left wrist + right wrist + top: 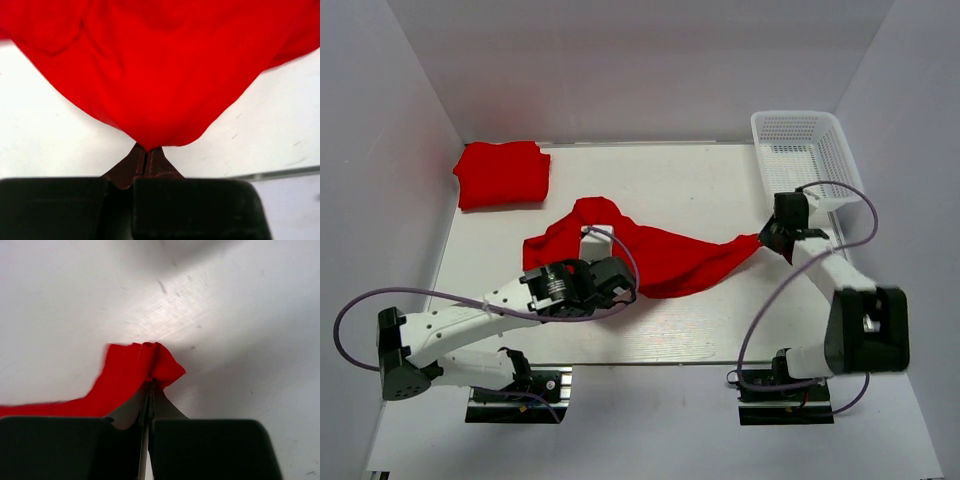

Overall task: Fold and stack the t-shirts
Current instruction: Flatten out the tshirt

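Note:
A loose red t-shirt (665, 258) lies stretched across the middle of the table. My left gripper (620, 283) is shut on its near edge; in the left wrist view the cloth (150, 75) hangs from the pinched fingertips (146, 149). My right gripper (767, 240) is shut on the shirt's right corner, where a small bunch of red cloth (145, 367) sticks out past the closed tips (151, 385). A second red t-shirt (502, 173) lies folded at the back left corner.
A white mesh basket (805, 150) stands at the back right, just behind my right arm. White walls enclose the table on three sides. The table's near edge (650, 360) runs just beyond both arm bases.

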